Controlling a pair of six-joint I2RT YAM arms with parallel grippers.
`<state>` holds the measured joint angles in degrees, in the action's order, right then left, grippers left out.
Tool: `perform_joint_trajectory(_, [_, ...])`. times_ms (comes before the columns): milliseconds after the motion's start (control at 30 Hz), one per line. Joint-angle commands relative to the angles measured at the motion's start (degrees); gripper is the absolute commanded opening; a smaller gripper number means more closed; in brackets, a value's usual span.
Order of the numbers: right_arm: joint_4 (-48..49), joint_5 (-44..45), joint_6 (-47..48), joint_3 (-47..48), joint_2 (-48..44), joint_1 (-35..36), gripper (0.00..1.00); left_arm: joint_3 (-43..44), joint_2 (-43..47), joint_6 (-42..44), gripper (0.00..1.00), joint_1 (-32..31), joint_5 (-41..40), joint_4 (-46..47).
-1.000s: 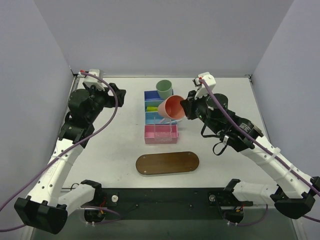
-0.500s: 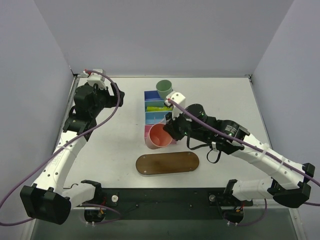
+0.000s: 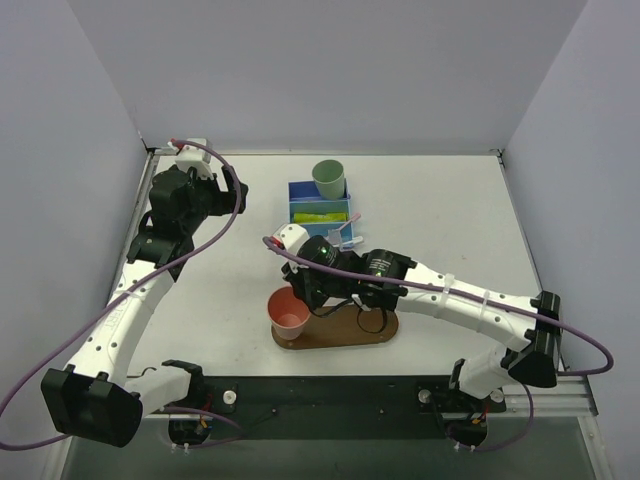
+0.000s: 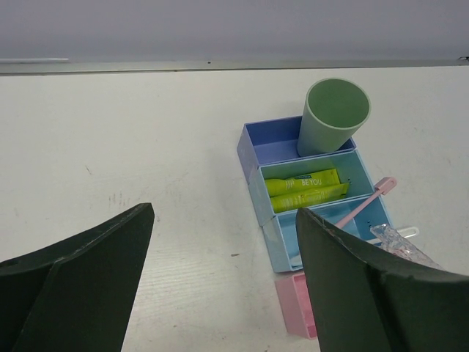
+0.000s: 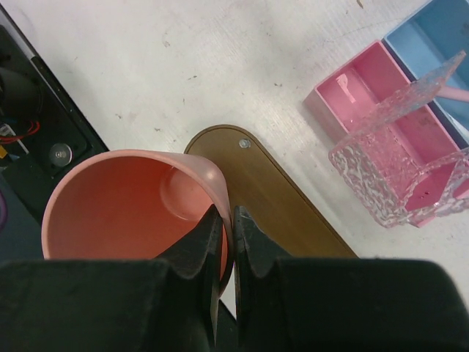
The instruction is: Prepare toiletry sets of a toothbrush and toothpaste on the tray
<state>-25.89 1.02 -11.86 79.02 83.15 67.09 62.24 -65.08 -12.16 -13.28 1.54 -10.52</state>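
White tabletop, bare grey walls on 3 sides.

The right end effector [image 5: 226, 220] is pressed together on the wall of the salmon cup [image 5: 124, 205], 1 finger inside the rim and 1 outside. It pinches the rim at the cup's 3 o'clock side in the wrist view. From above, the cup hangs at the 9 o'clock end of the tray [image 3: 335, 337], mouth up and a little tilted. I cannot tell whether its base touches the wood.

My reading is that the step in hand is setting this cup down on the tray. To do it well:
- Level the wrist so the base meets the board flat.
- Keep the whole base inside the rounded end.
- Leave the 3 o'clock half free for a 2nd set.
- Spread the fingers only once the cup bears its own weight, then lift straight up so the inner finger does not drag the rim over.

At 12 o'clock from the tray stand the bins. The clear holder [image 5: 399, 169] sits in the pink bin [image 5: 352, 88]. The toothpaste tubes [image 4: 304, 191] lie in the teal bin [image 4: 359, 172]. The pink toothbrush [image 4: 363, 207] lies slanted just in front, and the green cup [image 4: 333, 117] stands in the blue bin [image 4: 267, 143].

The left end effector [image 4: 223, 286] hovers spread wide, well apart at 10 o'clock.
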Motion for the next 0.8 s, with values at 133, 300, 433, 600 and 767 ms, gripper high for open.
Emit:
perform_joint_trajectory(133, [6.99,0.47,-2.29,0.52,5.34,0.06,0.0,0.69,0.3,1.61,0.89,0.27,-0.84,1.38])
perform_joint_trajectory(300, [6.91,-0.22,-3.17,0.17,7.46,-0.91,0.0,0.6,0.48,1.7,0.89,0.27,-0.84,1.3])
perform_joint_trajectory(433, [6.73,-0.49,-4.31,-0.54,7.9,-1.52,0.0,0.43,0.57,1.7,0.89,0.36,-0.84,1.47])
perform_joint_trajectory(600, [6.82,0.56,-4.58,-1.41,8.34,-1.44,0.0,0.43,0.39,1.7,0.89,0.27,-0.58,1.56])
perform_joint_trajectory(767, [6.9,1.27,-4.93,-1.94,9.13,-2.05,0.0,0.34,0.21,1.79,0.89,0.27,-0.66,1.47])
